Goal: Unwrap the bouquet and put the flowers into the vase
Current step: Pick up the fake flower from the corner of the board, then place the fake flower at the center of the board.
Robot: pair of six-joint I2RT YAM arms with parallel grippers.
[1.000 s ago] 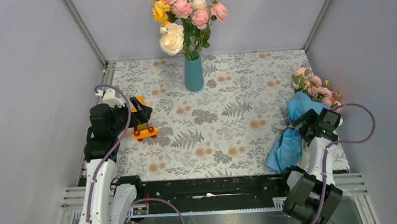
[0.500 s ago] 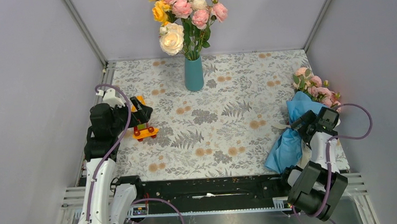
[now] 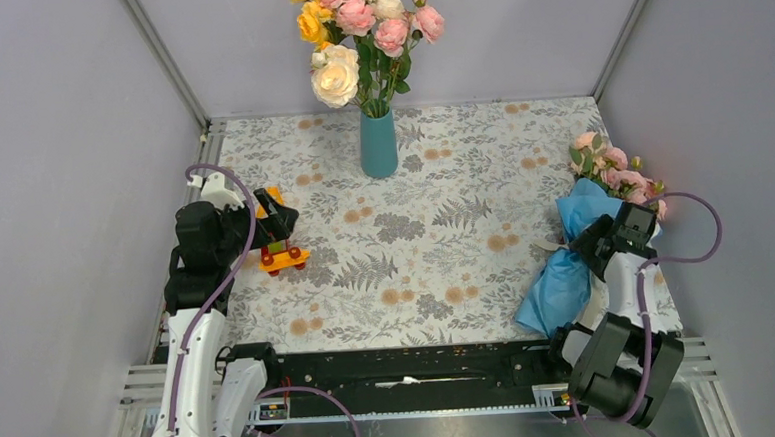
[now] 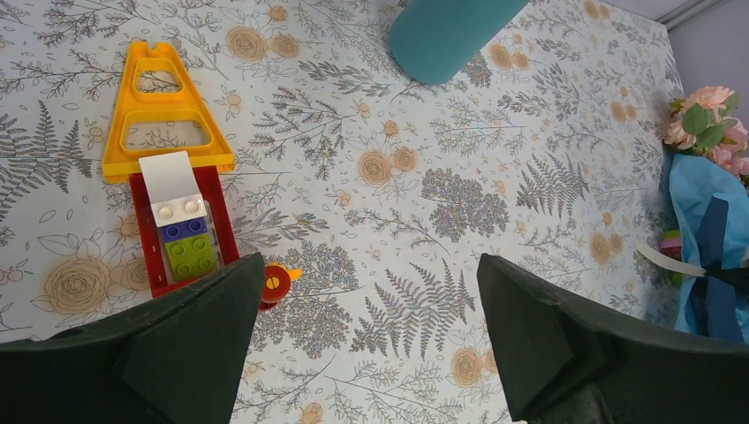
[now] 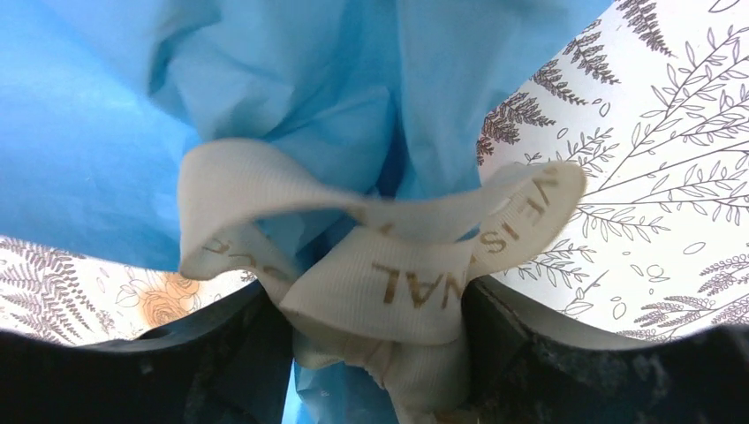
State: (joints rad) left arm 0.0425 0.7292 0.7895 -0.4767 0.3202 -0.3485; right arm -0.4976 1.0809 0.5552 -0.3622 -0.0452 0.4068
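Observation:
The bouquet [image 3: 566, 269] lies at the table's right edge, wrapped in blue paper [image 5: 265, 79], its pink flowers [image 3: 617, 176] pointing away from me. A cream printed ribbon [image 5: 380, 283] ties its waist. My right gripper [image 3: 593, 243] is down on that waist; in the right wrist view the ribbon's knot fills the gap between the two fingers of the gripper [image 5: 380, 353], and both fingers touch it. The teal vase [image 3: 379, 144] stands at the far centre. My left gripper [image 3: 282, 224] hovers open at the left, nothing between the fingers of the gripper [image 4: 371, 336].
A big bunch of yellow, cream and pink roses [image 3: 359, 30] stands in the vase. A toy of red, yellow and green bricks [image 3: 280, 249] lies under the left gripper, also seen as the toy [image 4: 177, 212]. Walls enclose three sides.
My right gripper has pushed a little forward onto the bouquet's waist and its jaws have narrowed around the ribbon. The left arm has stayed still.

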